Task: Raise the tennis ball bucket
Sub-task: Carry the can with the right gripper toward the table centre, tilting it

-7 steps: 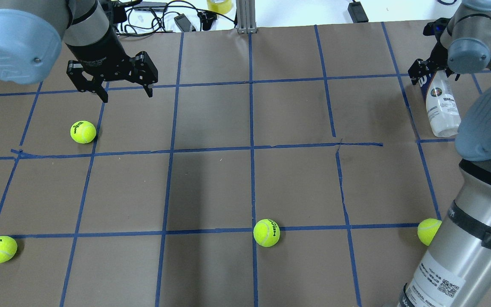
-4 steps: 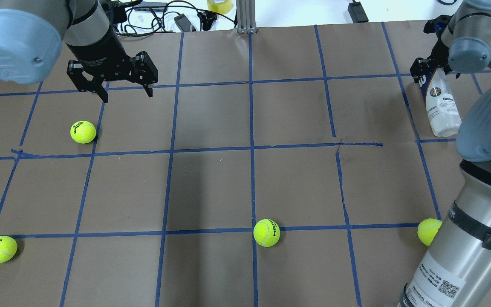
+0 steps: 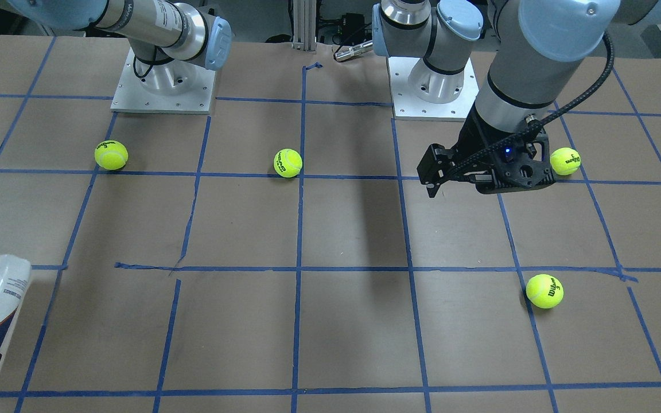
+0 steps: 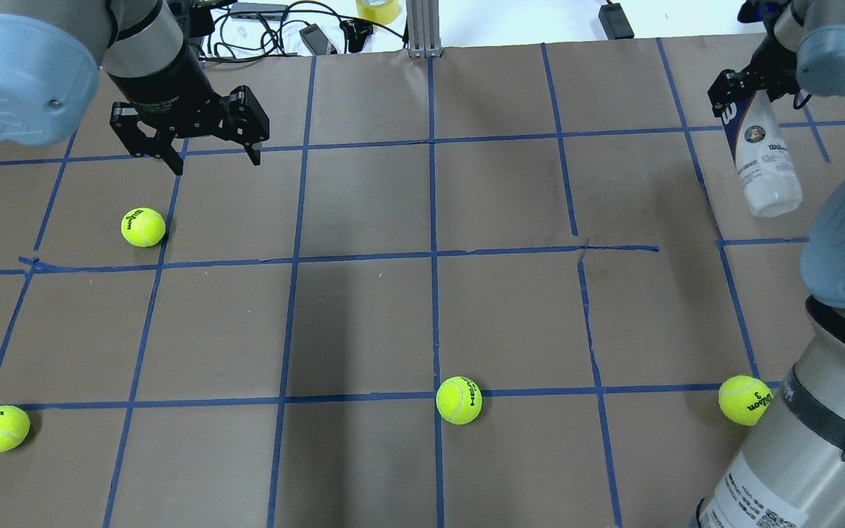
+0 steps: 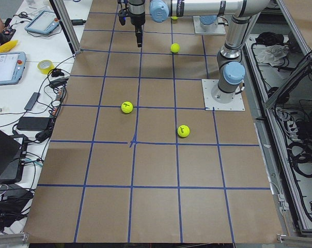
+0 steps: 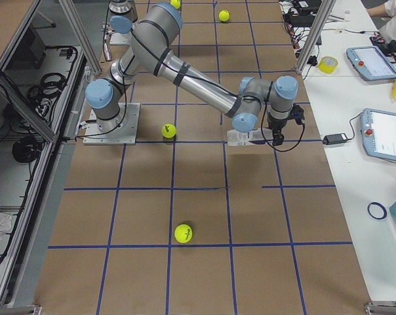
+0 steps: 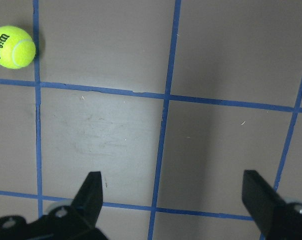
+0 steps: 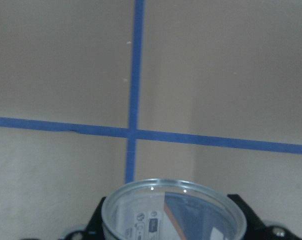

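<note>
At the overhead view's upper right, the right jaws clamp 1 end of the tennis ball bucket [image 4: 767,165], so it hangs tilted, apparently off the worktop [image 4: 496,315]. The left jaws gape empty at upper left. 4 tennis balls [image 4: 143,226] lie well apart; nothing seems to block the rise.

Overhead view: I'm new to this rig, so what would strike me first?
The right gripper shut on one end of a clear tube at the far right. Four yellow-green balls lie scattered on the blue-gridded table, and the left gripper hangs open at the far left.
</note>
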{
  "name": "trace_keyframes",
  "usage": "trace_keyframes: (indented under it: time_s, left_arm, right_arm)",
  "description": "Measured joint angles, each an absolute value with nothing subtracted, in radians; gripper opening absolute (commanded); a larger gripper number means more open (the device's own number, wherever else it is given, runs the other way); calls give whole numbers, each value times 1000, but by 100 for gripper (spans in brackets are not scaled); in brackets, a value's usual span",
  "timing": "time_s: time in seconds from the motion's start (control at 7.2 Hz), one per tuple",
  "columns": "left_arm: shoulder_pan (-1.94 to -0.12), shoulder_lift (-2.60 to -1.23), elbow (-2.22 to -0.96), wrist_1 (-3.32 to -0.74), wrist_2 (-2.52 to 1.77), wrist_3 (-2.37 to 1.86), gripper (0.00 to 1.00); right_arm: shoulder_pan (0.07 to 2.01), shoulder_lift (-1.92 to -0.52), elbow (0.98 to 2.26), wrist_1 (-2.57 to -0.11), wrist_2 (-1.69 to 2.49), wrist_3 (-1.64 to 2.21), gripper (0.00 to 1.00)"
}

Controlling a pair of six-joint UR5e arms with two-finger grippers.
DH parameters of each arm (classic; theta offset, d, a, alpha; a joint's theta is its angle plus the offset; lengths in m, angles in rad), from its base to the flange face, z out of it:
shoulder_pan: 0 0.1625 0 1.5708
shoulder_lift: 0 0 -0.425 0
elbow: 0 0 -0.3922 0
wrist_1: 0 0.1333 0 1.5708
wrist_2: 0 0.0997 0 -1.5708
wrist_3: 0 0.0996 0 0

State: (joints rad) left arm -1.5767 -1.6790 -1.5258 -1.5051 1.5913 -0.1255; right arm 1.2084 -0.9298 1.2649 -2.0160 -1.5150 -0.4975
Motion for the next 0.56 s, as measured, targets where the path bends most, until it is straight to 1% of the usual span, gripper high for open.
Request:
trace_keyframes:
  time_s: [0.14,0.42,0.56]
  left_arm:
    - [-1577,-1678,-1526,-1507,1591,-126,100]
    - [-1560,-1678,-1526,-1506,1597,-124,100]
    - [-1544,-1676,-1527,-1506,1596,-123,100]
  right_arm:
    - [1248,-981,1265,-1941,-1480,-542,38]
    - [1387,-1037,1266,-1867,-1466,-629,26]
    - [1469,-1043,1272,-1861,-1466,-713,25]
